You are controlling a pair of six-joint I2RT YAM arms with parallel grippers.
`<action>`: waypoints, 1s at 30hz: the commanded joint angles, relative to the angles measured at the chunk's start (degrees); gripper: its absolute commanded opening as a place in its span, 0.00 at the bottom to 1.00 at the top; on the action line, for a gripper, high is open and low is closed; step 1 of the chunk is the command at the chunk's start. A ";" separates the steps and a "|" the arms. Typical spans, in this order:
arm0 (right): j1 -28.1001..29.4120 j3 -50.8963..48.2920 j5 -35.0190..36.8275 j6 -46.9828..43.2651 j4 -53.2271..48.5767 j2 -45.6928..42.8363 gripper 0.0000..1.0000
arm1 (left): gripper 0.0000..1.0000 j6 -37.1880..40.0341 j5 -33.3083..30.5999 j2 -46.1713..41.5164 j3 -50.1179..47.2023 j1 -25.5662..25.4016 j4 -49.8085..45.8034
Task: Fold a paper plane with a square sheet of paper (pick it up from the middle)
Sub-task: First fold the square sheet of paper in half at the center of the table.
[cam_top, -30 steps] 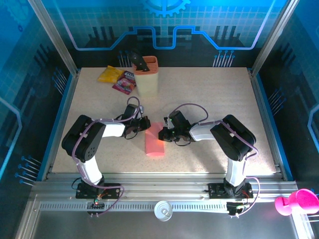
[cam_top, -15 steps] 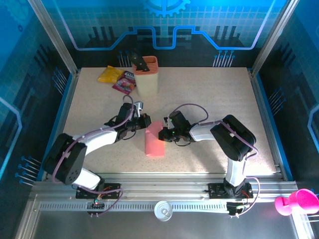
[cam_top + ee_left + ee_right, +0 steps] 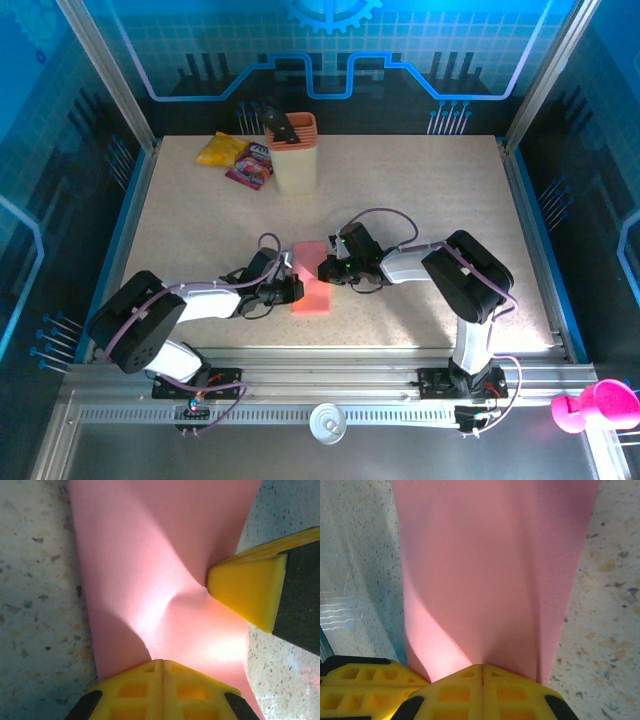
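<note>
Where both arms meet at mid-table, the parts read:
Table [image 3: 420, 180]: speckled beige top.
Square sheet of paper [image 3: 312, 296]: pink-red, folded narrow, buckled, at table centre between the grippers.
Cup [image 3: 294, 158]: peach, far edge, holding a dark tool.
Left gripper [image 3: 296, 290]: clamped on the sheet's left edge.
Right gripper [image 3: 323, 269]: clamped on the sheet's right edge.
Packets: yellow [image 3: 222, 150] and purple-pink [image 3: 251, 168], beside the cup.
</note>
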 commanded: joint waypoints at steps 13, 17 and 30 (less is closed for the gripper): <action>0.46 -2.37 4.45 -0.15 -8.07 6.18 0.00 | 0.07 -1.48 -2.08 -12.38 -0.93 -3.97 -8.11; 0.46 -2.37 4.46 -0.16 -8.05 6.36 0.00 | 0.07 -3.43 -2.97 -12.36 -4.20 -5.57 -6.11; 0.46 -2.32 4.89 -0.66 -8.67 6.10 0.00 | 0.07 -6.06 -4.38 -10.77 -6.33 -7.21 -2.84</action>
